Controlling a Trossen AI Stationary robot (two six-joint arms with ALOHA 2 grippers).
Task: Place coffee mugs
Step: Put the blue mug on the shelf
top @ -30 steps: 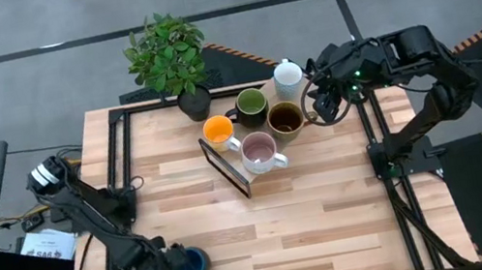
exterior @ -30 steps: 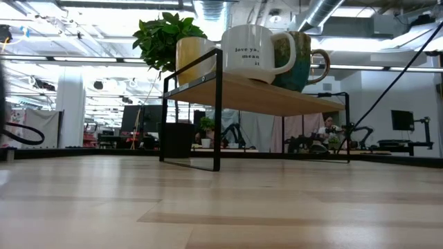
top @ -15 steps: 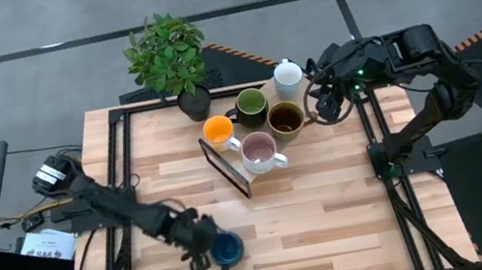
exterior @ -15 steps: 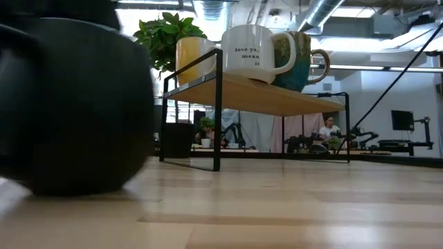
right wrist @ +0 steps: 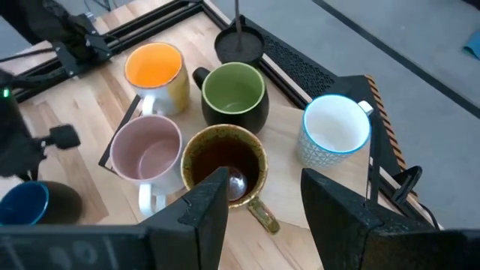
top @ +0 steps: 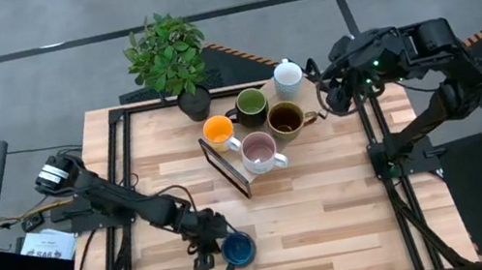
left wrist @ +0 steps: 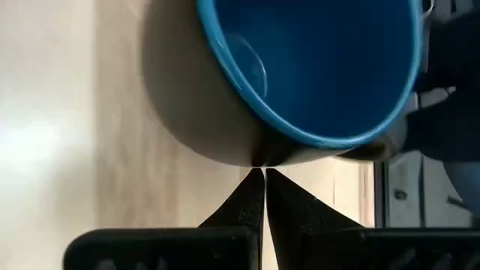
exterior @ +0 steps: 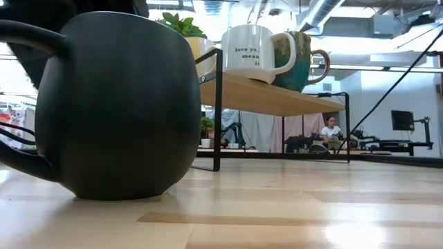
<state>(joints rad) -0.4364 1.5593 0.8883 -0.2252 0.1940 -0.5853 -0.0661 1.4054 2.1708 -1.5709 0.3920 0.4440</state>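
Observation:
The dark blue mug (top: 238,249), dark outside and blue inside (left wrist: 322,60), stands upright on its base on the bare table near the near edge (exterior: 118,104). My left gripper (top: 217,246) is shut right beside it (left wrist: 259,184). The orange (right wrist: 154,67), green (right wrist: 235,90), white (right wrist: 334,127), brown-olive (right wrist: 225,161) and pink (right wrist: 146,150) mugs stand together on a small wooden shelf (top: 227,169). My right gripper (right wrist: 266,206) hovers open over the shelf's right end (top: 340,99), above the brown-olive mug's handle (right wrist: 262,215), touching nothing. My left gripper meets the blue mug's outer wall just below the rim (left wrist: 255,154) with the tips of its shut fingers (left wrist: 249,202). It comes slanting down from the table's left. The mug rests with its base on the table, upright, handle (exterior: 24,104) off to one side.
A potted green plant (top: 167,54) stands at the far edge behind the shelf. The shelf's black frame leg (exterior: 217,111) stands beyond the blue mug. Bare wood stretches right of the blue mug and in front of the shelf (top: 333,218).
My left gripper has swept from the near left corner toward the table's right along the near edge, and the blue mug has slid along the table with it, staying upright. My right gripper has drawn back a little from the brown-olive mug toward the right.

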